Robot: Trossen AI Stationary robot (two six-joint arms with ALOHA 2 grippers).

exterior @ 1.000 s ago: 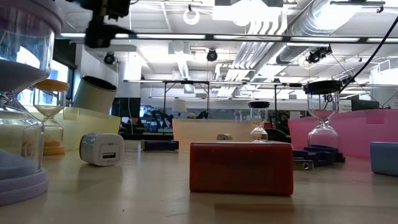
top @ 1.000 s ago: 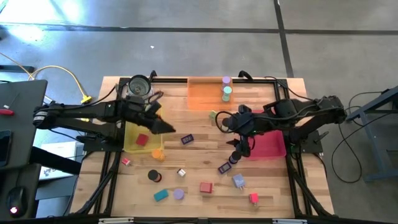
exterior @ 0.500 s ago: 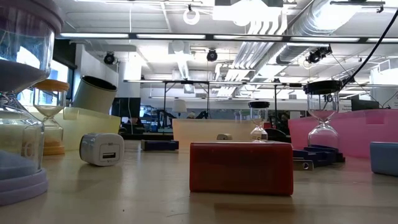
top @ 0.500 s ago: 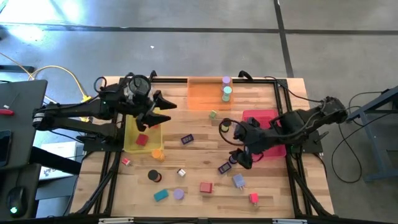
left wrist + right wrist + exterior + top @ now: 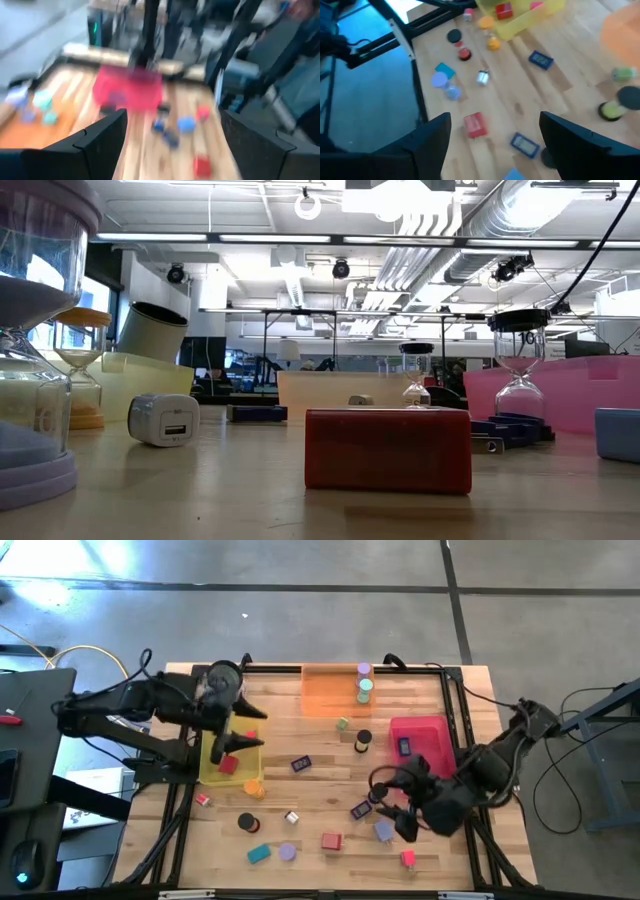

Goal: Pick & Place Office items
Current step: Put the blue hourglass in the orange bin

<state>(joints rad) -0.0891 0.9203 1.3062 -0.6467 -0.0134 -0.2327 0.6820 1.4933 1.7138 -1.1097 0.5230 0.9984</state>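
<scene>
Hovering over the yellow tray [image 5: 212,772], the left gripper [image 5: 238,740] has its fingers spread apart and empty, with a red block [image 5: 228,765] lying inside that tray. Across the table from the yellow tray, the right gripper [image 5: 400,818] hangs with fingers apart and empty above a dark-blue block [image 5: 361,809] and a lavender block [image 5: 383,831]. More office items lie scattered on the wood past the yellow tray's near edge, among them a black cylinder [image 5: 247,823], a teal block [image 5: 259,853] and another red block [image 5: 331,840].
</scene>
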